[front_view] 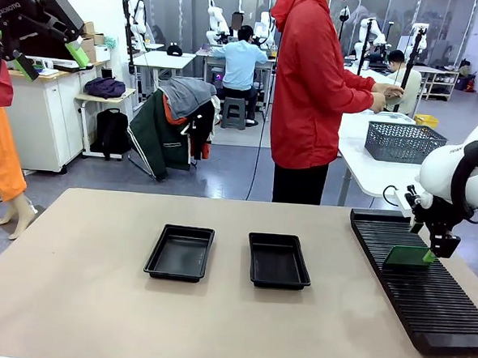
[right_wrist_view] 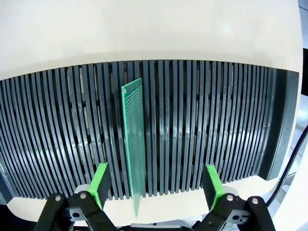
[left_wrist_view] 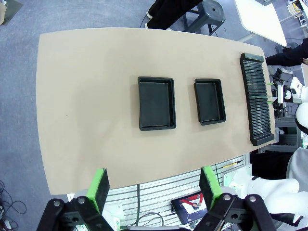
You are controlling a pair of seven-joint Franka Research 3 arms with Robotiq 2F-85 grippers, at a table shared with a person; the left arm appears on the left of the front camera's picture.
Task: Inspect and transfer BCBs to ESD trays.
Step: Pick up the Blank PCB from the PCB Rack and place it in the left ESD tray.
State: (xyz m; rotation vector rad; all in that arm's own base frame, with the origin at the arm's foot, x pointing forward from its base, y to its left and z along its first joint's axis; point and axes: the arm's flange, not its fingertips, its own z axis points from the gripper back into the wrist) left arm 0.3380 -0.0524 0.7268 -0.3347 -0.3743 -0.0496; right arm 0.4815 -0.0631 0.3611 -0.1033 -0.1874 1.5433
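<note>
Right hand [right_wrist_view: 156,180] hangs spread wide over the slotted rack [right_wrist_view: 216,120]. A green BCB [right_wrist_view: 134,144] stands on edge in a slot between its fingers. Both ESD trays [front_view: 180,252] lie on the desk [front_view: 77,299] off to its left. Left hand [left_wrist_view: 155,179], also spread, hangs high above them.

One BCB [right_wrist_view: 134,144], a thin green board with a fine dotted grid on its face, stands on edge in a slot of the black ribbed rack [front_view: 426,304], roughly midway along the rack, at the right end of the bench [front_view: 77,299]. Two ESD trays, shallow black rectangles with flared raised rims, lie flat side by side mid-bench, apart from each other and well apart from the rack: left tray [front_view: 180,252], right tray [front_view: 279,261]. Their long sides run away from the robot.
</note>
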